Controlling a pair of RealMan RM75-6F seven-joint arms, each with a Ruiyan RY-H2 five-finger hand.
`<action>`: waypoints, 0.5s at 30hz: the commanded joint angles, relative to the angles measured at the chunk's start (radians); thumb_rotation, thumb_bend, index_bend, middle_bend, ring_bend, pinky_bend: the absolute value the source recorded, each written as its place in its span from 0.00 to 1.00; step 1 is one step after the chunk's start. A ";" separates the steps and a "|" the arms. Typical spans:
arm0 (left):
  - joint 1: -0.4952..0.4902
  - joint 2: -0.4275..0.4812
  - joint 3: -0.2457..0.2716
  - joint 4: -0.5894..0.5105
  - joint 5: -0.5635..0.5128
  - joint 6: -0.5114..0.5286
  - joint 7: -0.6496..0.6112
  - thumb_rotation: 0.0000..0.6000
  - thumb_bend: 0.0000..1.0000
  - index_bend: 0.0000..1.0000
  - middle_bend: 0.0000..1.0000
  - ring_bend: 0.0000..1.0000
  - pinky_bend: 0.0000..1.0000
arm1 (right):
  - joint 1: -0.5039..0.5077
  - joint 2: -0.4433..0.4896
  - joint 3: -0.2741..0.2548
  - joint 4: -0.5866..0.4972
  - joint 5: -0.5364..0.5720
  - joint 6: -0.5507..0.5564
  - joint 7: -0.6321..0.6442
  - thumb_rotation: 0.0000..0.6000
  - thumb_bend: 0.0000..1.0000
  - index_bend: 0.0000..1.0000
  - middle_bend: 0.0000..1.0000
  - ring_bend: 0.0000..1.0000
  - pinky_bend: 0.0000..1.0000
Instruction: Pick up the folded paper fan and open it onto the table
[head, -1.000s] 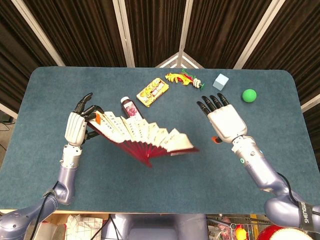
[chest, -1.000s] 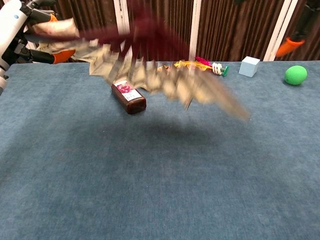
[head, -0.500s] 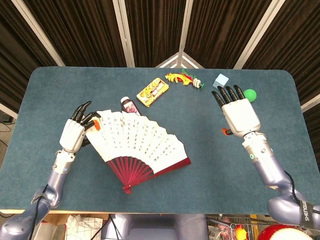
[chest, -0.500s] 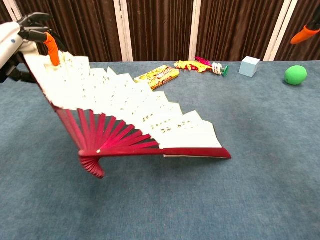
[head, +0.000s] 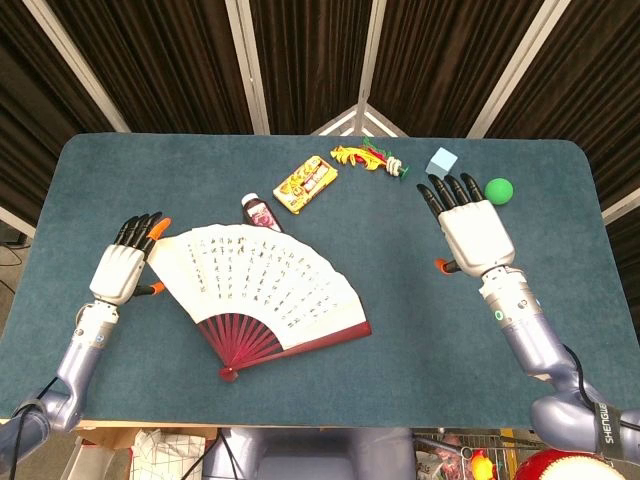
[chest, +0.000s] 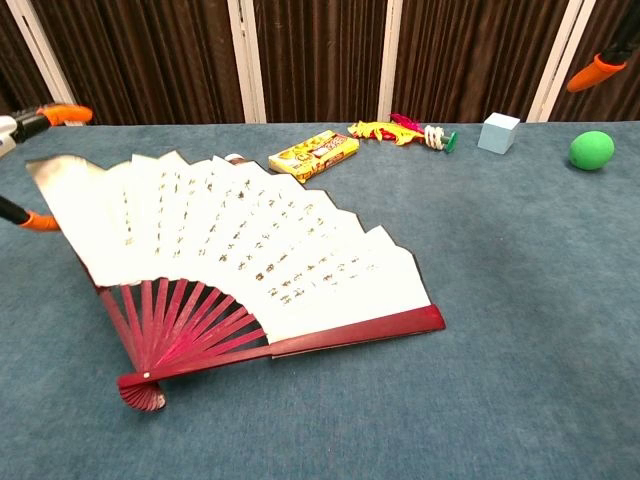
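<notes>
The open paper fan (head: 262, 285) lies on the surface (head: 420, 350) beside the left robot hand (head: 122, 268); bottle (head: 260, 213) and snack box (head: 305, 184) behind it; cube (head: 442, 162) and ball (head: 498, 191) far right.

A table (head: 90, 170) with rounded corners, covered in blue-grey felt, stands against a wall of dark brown curtains (head: 300, 60). The curtains hang in pleats between slanted white frame bars (head: 248, 65). The light falls evenly, with soft shadows. Below the table's near edge a strip of cluttered floor (head: 170, 450) shows.
</notes>
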 joint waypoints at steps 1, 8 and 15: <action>0.012 0.102 -0.028 -0.186 -0.109 -0.133 0.183 1.00 0.02 0.00 0.00 0.00 0.00 | 0.004 -0.009 -0.001 0.001 0.008 0.003 -0.009 1.00 0.15 0.00 0.05 0.04 0.01; 0.021 0.212 -0.064 -0.429 -0.309 -0.264 0.459 1.00 0.03 0.00 0.00 0.00 0.00 | 0.002 -0.033 -0.005 0.017 0.010 0.015 -0.011 1.00 0.15 0.00 0.05 0.04 0.01; 0.012 0.396 -0.028 -0.787 -0.774 -0.236 1.030 1.00 0.04 0.00 0.00 0.00 0.00 | -0.019 -0.051 -0.006 0.041 -0.015 0.012 0.046 1.00 0.15 0.00 0.05 0.04 0.01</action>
